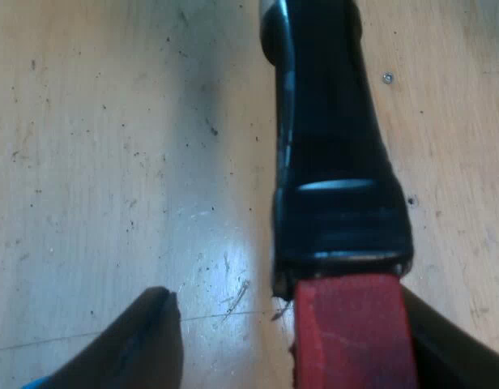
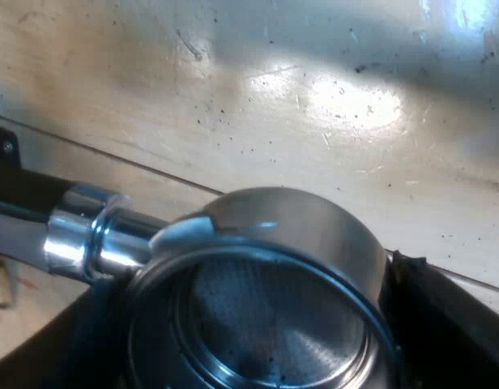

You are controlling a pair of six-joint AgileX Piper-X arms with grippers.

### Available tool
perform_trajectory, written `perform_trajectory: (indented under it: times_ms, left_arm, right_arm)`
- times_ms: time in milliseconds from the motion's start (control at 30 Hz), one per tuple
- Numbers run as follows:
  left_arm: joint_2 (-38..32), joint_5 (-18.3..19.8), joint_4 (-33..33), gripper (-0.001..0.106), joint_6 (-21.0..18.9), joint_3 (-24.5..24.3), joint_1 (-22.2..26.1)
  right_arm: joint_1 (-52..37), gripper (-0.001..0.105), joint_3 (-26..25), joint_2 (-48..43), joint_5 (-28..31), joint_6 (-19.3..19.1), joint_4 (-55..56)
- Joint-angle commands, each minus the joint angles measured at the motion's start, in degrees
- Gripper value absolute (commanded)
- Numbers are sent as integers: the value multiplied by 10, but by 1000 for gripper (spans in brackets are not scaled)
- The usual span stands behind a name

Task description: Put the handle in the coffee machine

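The holder (image 2: pixel 298 227) sits over the wooden table (image 1: pixel 112 162), its metal basket clamped between the right gripper's (image 2: pixel 249 324) fingers, while the left gripper (image 1: pixel 294 324), jaws apart, straddles the handle's red end (image 1: pixel 355 332), seemingly ready to take it for the machine.

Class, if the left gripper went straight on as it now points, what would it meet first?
Probably the holder's handle: its red end lies between the left gripper's open fingers, against one of them. The table lies beyond, though depth is unclear.
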Motion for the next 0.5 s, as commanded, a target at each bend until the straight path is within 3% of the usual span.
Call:
perform_trajectory:
  times_ms: [33, 100, 200, 267, 300, 500]
  left_arm:
    - [0, 8, 7, 45, 3, -4, -2]
    - [0, 8, 13, 31, 3, -4, -2]
    - [0, 8, 20, 16, 4, -4, -2]
    - [0, 8, 23, 13, 4, -4, -2]
    - [0, 8, 33, 4, 13, -4, -2]
    - [0, 14, 40, 0, 26, -4, -2]
  right_arm:
    - [-1, 0, -11, -8, -13, -5, -17]
    - [-1, 0, -11, -8, -13, -5, -17]
    - [-1, 0, -11, -8, -13, -5, -17]
    - [-1, 0, -11, -8, -13, -5, -17]
    - [-1, 0, -11, -8, -10, -5, -17]
    - [-1, 0, -11, -8, -1, -5, -17]
